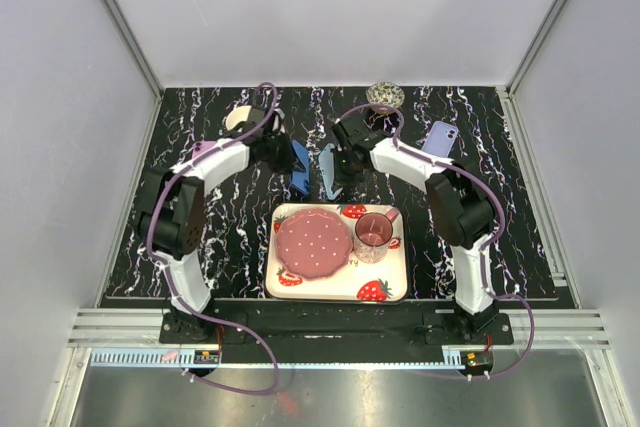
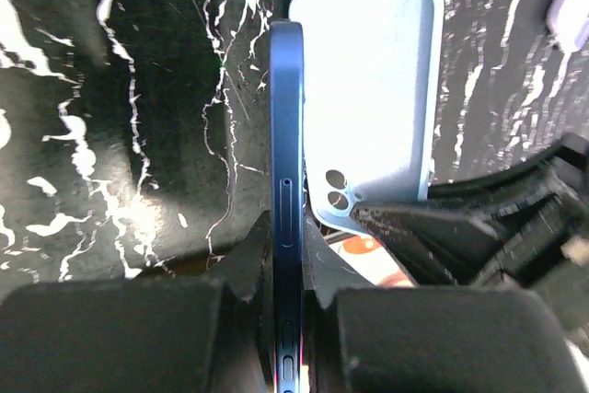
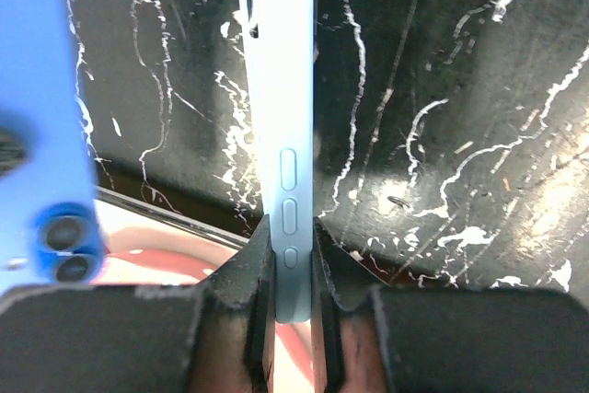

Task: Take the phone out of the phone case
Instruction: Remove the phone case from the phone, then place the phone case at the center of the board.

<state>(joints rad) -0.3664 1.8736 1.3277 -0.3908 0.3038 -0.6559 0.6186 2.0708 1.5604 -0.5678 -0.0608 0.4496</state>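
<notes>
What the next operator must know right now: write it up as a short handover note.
Left end effector: shut on the dark blue phone, gripped on edge.
Right end effector: shut on the light blue phone case, also on edge.
Position: both at mid-table behind the tray, side by side with a gap between them.
Done: the phone is out of the case.
Left: probably only setting both down and releasing. The lilac phone at the far right is not part of this.

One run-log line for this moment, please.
left fingers: shut on dark blue phone | right fingers: shut on phone case | phone: out of case | phone and case: apart
</notes>
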